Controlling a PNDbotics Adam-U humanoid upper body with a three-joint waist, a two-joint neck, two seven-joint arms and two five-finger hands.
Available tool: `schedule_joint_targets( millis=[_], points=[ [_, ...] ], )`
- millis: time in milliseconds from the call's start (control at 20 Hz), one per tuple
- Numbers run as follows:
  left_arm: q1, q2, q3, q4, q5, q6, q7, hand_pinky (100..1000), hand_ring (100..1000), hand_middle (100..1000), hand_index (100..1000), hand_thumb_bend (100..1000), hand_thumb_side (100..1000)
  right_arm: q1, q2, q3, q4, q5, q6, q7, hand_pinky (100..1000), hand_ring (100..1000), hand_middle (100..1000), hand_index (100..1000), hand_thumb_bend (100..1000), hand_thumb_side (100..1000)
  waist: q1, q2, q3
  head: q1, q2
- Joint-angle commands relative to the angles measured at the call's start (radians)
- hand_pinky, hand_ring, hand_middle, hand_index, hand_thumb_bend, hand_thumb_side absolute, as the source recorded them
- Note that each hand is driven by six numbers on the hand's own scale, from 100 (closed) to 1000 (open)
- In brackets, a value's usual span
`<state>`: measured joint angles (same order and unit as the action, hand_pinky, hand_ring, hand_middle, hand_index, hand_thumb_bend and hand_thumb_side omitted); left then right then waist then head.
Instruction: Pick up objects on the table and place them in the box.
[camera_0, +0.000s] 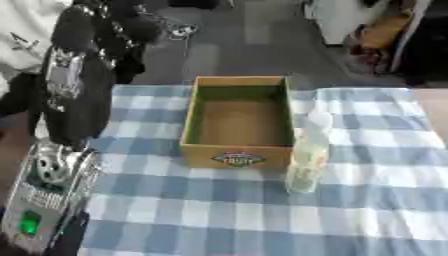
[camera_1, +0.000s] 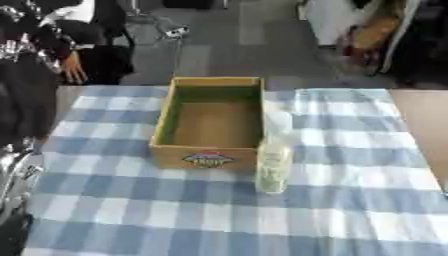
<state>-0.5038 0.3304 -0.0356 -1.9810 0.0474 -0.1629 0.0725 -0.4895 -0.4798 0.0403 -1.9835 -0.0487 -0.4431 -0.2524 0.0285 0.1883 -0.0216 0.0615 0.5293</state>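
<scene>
Clear bottle (camera_0: 308, 156) stands upright just beside the open box's (camera_0: 238, 150) near right corner, ready for lifting; robot hand fingers can't be made out, state unknown.

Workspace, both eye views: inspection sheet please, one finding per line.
Surface: table under a blue-and-white checked cloth; bare wood shows at the right edge.
Job's things: open cardboard box, nothing seen inside; clear bottle upright, close by the box's front right corner.
Clutter: nothing seen on the cloth.
Hands: left visible, right not; the left arm fills the left side, raised.
Cables: nothing seen on the table; possibly one on the floor beyond.
Surroundings: grey floor, white furniture far right, a person at the far left edge.
</scene>
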Motion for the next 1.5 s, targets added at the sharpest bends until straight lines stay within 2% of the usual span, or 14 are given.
schedule_joint_targets(
  millis=[50,650,850,950,1150,1250,1300,1450,1500],
  points=[
    [-0.013,0.024,0.007,-0.019,-0.006,-0.003,0.001,715,640,800,1000,331,941,-0.014,-0.026,-0.006,-0.016,0.005,0.0,0.001,474,523,554,752,100,961,-0.002,-0.013,0.0,0.005,-0.012],
    [-0.014,0.024,0.007,-0.019,-0.006,-0.004,0.001,715,640,800,1000,332,941,-0.013,-0.026,-0.006,-0.016,0.005,-0.001,0.0,474,524,555,753,100,963,-0.002,-0.013,0.0,0.007,-0.01],
    [-0.012,0.023,0.008,-0.019,-0.006,-0.002,0.002,715,641,800,1000,332,940,-0.01,-0.03,-0.018,-0.016,0.029,0.008,-0.011,490,539,576,789,100,974,-0.002,-0.016,0.008,0.01,-0.011],
    [-0.01,0.025,0.009,-0.019,-0.006,-0.001,0.003,715,641,800,1000,333,940,0.004,-0.04,-0.035,-0.016,0.095,0.052,-0.015,511,551,595,820,100,986,-0.007,-0.023,0.013,0.012,-0.012],
    [-0.001,0.027,0.005,-0.019,-0.004,0.003,0.0,715,641,800,1000,332,941,0.006,-0.069,-0.03,-0.016,0.236,0.185,0.019,574,579,641,875,105,987,-0.014,-0.036,0.017,0.006,0.004],
    [0.002,0.028,0.003,-0.019,-0.003,0.004,-0.002,715,641,800,1000,332,941,-0.007,-0.081,-0.024,-0.016,0.282,0.234,0.044,599,593,665,887,113,936,-0.015,-0.041,0.017,0.001,0.008],
    [0.003,0.027,0.002,-0.019,-0.002,0.005,-0.003,715,641,800,1000,332,941,-0.013,-0.085,-0.021,-0.016,0.302,0.253,0.056,612,600,677,894,155,967,-0.015,-0.042,0.018,-0.005,0.01],
    [0.007,0.027,0.001,-0.019,-0.001,0.006,-0.004,715,640,800,1000,331,941,-0.031,-0.101,-0.014,-0.016,0.349,0.297,0.094,647,616,701,906,191,959,-0.017,-0.046,0.018,-0.021,0.013],
    [0.01,0.028,0.001,-0.019,-0.001,0.006,-0.004,714,640,799,1000,332,941,-0.038,-0.109,-0.012,-0.016,0.364,0.308,0.107,677,627,717,908,238,955,-0.018,-0.048,0.018,-0.027,0.015]
  ],
)
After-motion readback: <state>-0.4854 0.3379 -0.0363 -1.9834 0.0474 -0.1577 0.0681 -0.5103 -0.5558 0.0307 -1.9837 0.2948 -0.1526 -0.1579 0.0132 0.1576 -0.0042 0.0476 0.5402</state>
